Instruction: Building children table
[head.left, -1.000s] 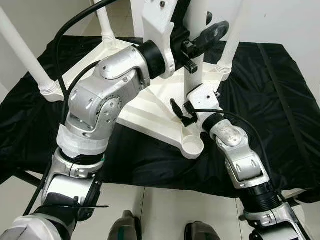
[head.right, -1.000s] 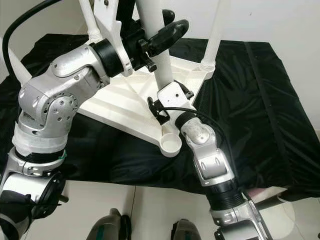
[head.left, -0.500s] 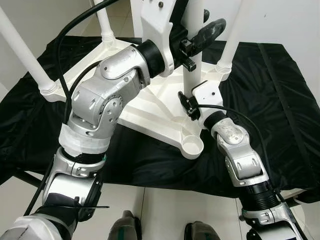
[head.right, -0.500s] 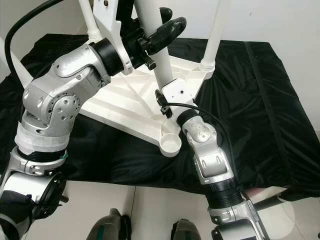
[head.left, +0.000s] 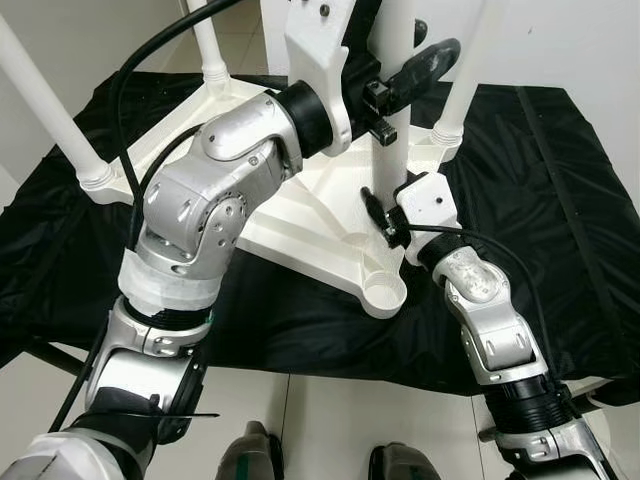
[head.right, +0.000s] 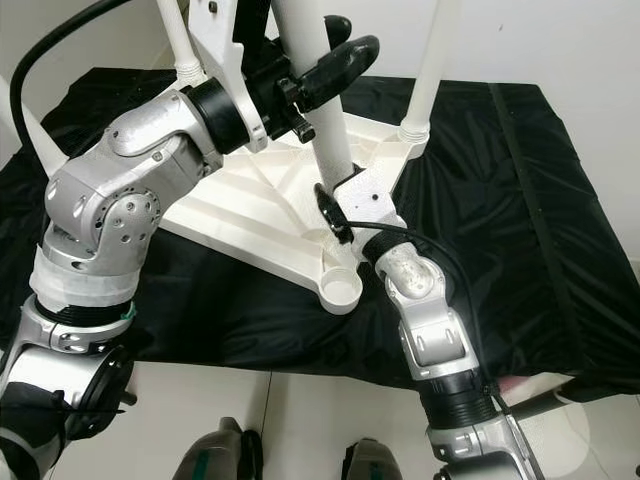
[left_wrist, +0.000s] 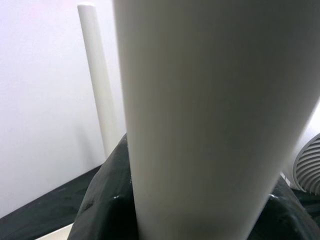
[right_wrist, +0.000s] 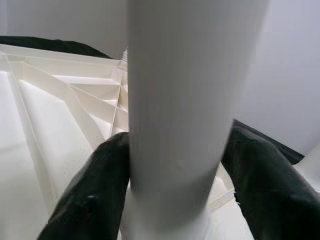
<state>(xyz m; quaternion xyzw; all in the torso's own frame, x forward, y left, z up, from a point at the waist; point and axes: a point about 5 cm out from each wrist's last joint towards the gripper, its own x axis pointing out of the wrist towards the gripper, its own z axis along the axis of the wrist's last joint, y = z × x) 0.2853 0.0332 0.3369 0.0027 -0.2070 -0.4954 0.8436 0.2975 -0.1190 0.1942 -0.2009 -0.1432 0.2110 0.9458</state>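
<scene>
Holding the loose leg (head.right: 322, 120) with both grippers now, and you're right over the upturned table top (head.left: 300, 215), which lies on the black cloth (head.left: 560, 200) spread over the worktop, with its near corner pointing at the front edge. Your left gripper (head.left: 385, 85) is high on the leg, fingers (left_wrist: 107, 200) pressed to either side of it. Your right gripper (head.left: 385, 215) grips the same leg low down, one finger (right_wrist: 95, 195) each side, just above the table top's ribbed underside.

Three legs already stand at the left (head.left: 45, 105), far-left (head.left: 205, 40) and far-right (head.left: 458, 90) corners. The open socket (head.left: 383, 293) at the near corner sits empty, and the leg's foot looks to be resting beside it on the ribs rather than in it.

Here's the risk, I'd say: two grips on one stiff tube. Move one arm without the other and you'll lever the leg, skid the smooth plastic through the fingers, or drag the table top across the cloth. Come into that socket tilted and the thread could bind or cross. And the cloth is slippery-looking, so any sideways shove near the front edge may slide the table top toward the floor.
</scene>
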